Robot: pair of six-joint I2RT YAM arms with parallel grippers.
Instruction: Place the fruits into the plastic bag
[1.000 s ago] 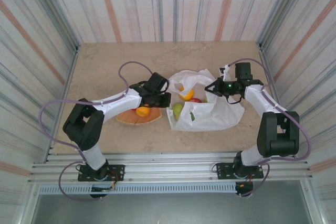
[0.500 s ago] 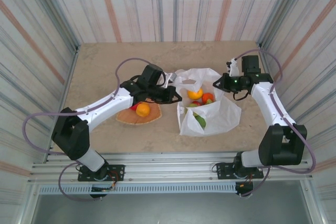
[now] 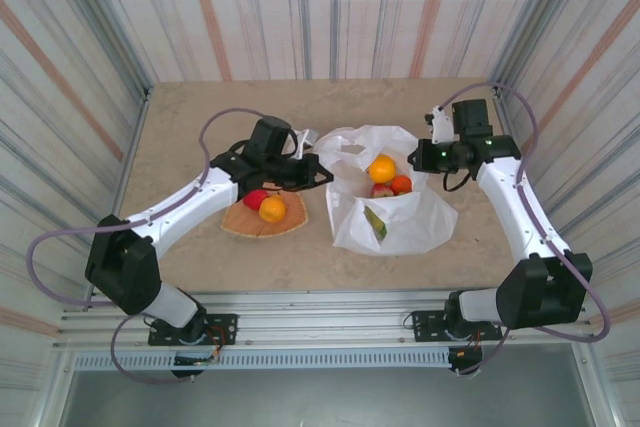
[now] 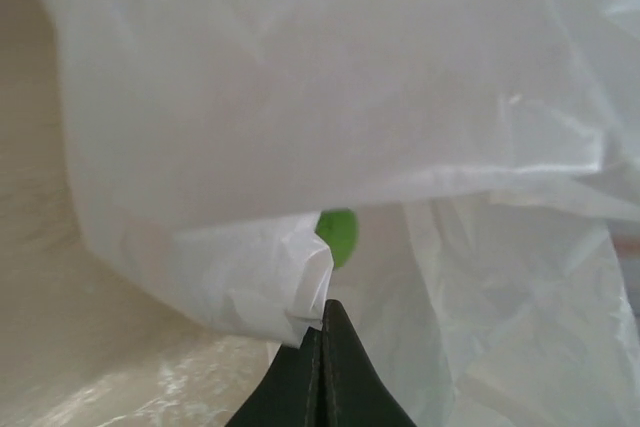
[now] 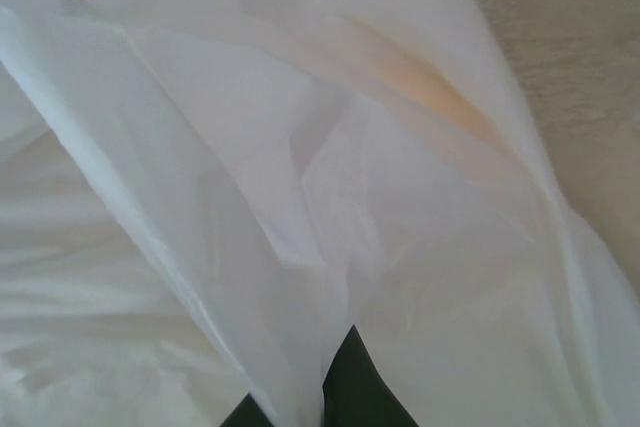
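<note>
Surface: beige stone-look table (image 3: 200,127).
Room: striped corrugated walls (image 3: 330,7) stand on three sides. A metal rail (image 3: 320,322) runs along the near edge under both arm bases.
Bag (image 3: 420,222): lies on the table right of centre, its mouth lifted and spread between the two grippers.
Fruits in bag: orange fruit (image 3: 381,168) at the mouth, red fruit (image 3: 401,184) just beside it, green fruit (image 3: 378,224) lower down. A reddish piece between them is too covered to identify.
Fruits outside: a red one (image 3: 256,199) and an orange one (image 3: 272,209), touching, on the plate (image 3: 240,227) just left of the bag.
Left gripper (image 3: 322,173): pinched tight on a fold of the bag's left rim, fingers pressed together in the wrist view (image 4: 323,332).
Right gripper (image 3: 413,159): nipped on the right rim, with film running down between its dark fingers (image 5: 300,397).
Hidden: white film blocks both wrist views. The left one catches part of the green fruit (image 4: 338,235) through a gap. The right one shows a faint orange tint I cannot identify.
In the way: the left arm (image 3: 190,202) crosses the plate's far edge.
</note>
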